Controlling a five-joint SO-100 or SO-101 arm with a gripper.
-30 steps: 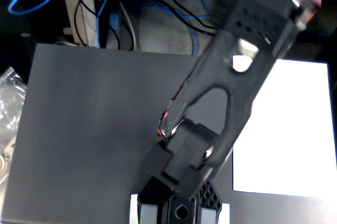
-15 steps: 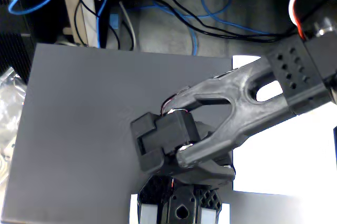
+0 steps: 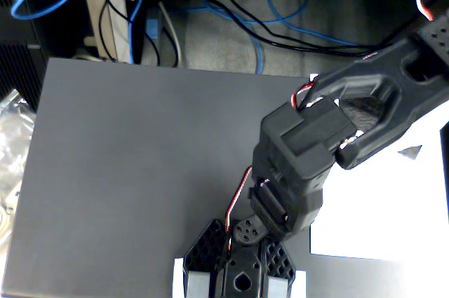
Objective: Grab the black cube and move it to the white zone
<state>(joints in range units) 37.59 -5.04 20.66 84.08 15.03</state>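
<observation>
In the fixed view, the arm's base point(image 3: 238, 277) sits at the bottom edge on a dark grey mat point(image 3: 140, 172). The black arm point(image 3: 309, 151) rises from there and bends toward the upper right. Its tool is out of frame, so I cannot tell whether it is spread or pinched. The white sheet point(image 3: 393, 207) lies just right of the arm, on the mat. The black block is not visible. Beyond the mat, blue and black cables point(image 3: 273, 24) trail across the floor.
</observation>
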